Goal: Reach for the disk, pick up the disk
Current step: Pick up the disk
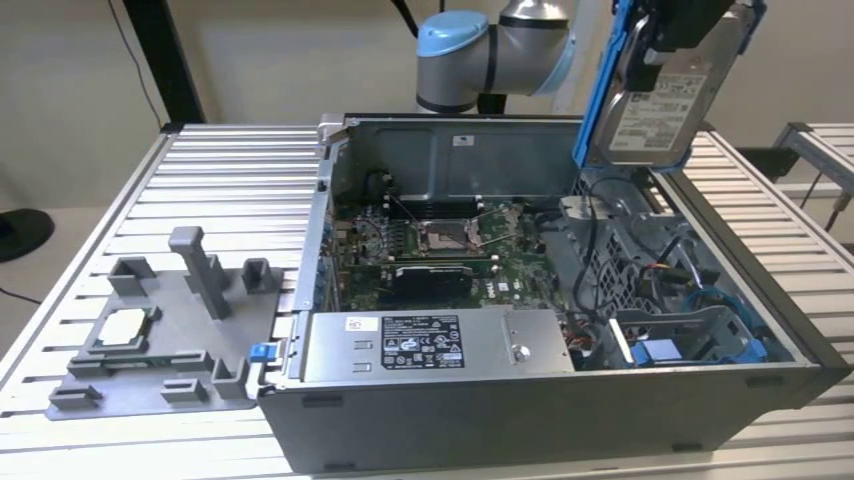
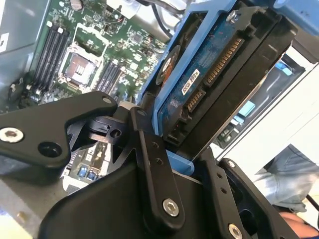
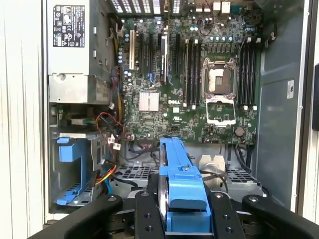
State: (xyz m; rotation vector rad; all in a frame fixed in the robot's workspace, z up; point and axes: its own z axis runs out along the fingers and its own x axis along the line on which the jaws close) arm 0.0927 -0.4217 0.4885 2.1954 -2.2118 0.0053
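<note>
The disk [image 1: 651, 100] hangs high above the open computer case [image 1: 534, 400] at the exterior view's right. It is tilted, its white label faces the camera, and a blue rail runs down its edge. My gripper [image 1: 671, 42] is shut on its upper end. In the second wrist view the disk [image 2: 214, 69] shows its blue circuit side and connector between the black fingers [image 2: 149, 149]. In the first wrist view the disk's blue rail [image 3: 179, 174] stands edge-on in the gripper [image 3: 182, 206], above the motherboard [image 3: 189, 74].
Inside the case lie a motherboard [image 1: 441, 240], a silver labelled power supply box [image 1: 427, 345] and a blue drive bay [image 1: 687, 345]. A grey fixture [image 1: 160, 330] holding a small silver chip [image 1: 127, 325] sits on the slatted table [image 1: 227, 170]. A person's sleeve [image 2: 284, 174] is beside the case.
</note>
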